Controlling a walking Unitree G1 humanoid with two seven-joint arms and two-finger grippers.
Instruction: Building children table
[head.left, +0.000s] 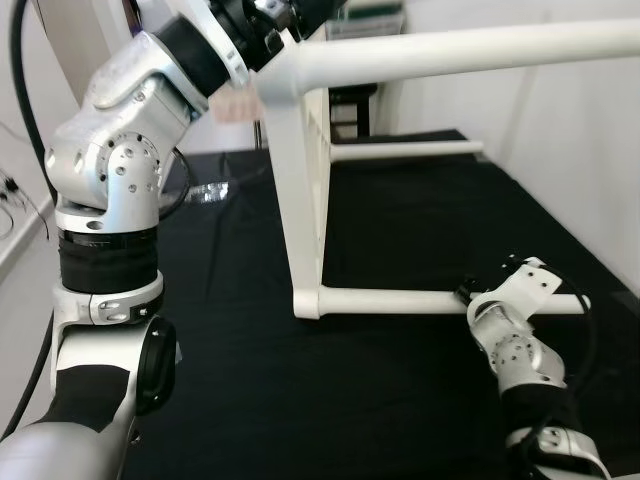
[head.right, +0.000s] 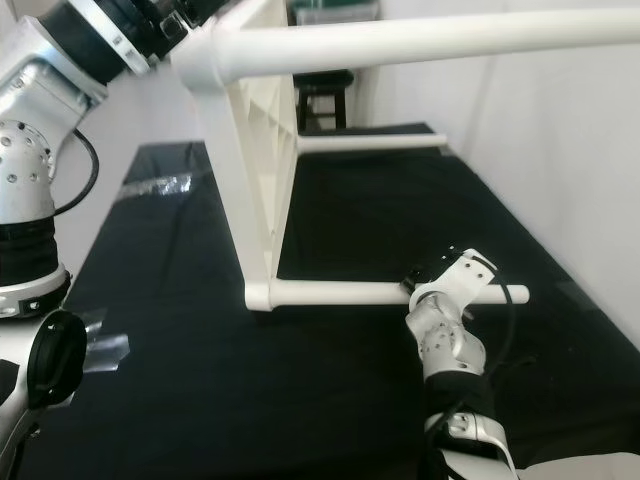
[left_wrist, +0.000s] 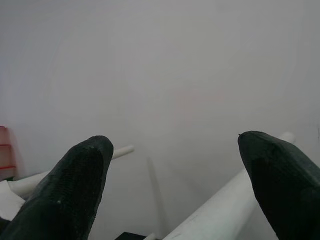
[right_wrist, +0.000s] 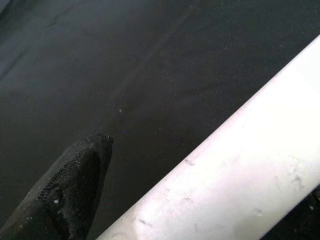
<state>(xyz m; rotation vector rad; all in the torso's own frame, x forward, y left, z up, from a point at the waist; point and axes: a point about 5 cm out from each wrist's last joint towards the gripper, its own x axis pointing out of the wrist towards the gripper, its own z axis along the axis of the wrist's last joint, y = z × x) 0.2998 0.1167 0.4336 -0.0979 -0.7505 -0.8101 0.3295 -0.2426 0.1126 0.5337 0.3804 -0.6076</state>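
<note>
While white table frame stands on its side on black cloth, left gripper steadies top corner, fingers apart; right gripper at lower leg, finger state unclear.

Black cloth surface in front of me, with what sits on it.

The white children table stands tipped on its side, its lower leg lying flat on the cloth at about 12 o'clock. A crinkled clear plastic scrap lies at 9 o'clock, another plastic wrapper at 11 o'clock near the far edge. My right arm rests low at 3 o'clock by that leg.
</note>
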